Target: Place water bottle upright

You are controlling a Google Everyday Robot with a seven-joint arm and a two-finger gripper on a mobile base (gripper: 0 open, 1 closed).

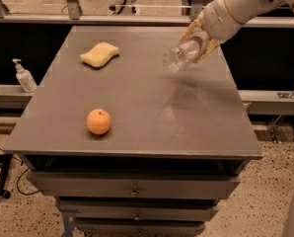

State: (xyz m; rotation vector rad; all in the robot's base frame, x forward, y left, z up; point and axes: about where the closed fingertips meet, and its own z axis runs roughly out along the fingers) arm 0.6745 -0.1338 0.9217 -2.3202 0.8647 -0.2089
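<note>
One grey table (137, 147) fills most of the view, its far right corner just under the gripper (201, 39). Yellowish fingers (209, 47) are clamped around the water bottle (180, 57), which juts down and left from them. It is steeply tilted and, by my judgement, clear of the tabletop, with a faint reflection below. Sponge (100, 54) well to the gripper's left. Orange (98, 121) about as far left and toward the front. Pump dispenser (23, 76) far left, off the table. Pickup looks done. Left to do: righting, lowering, release.
</note>
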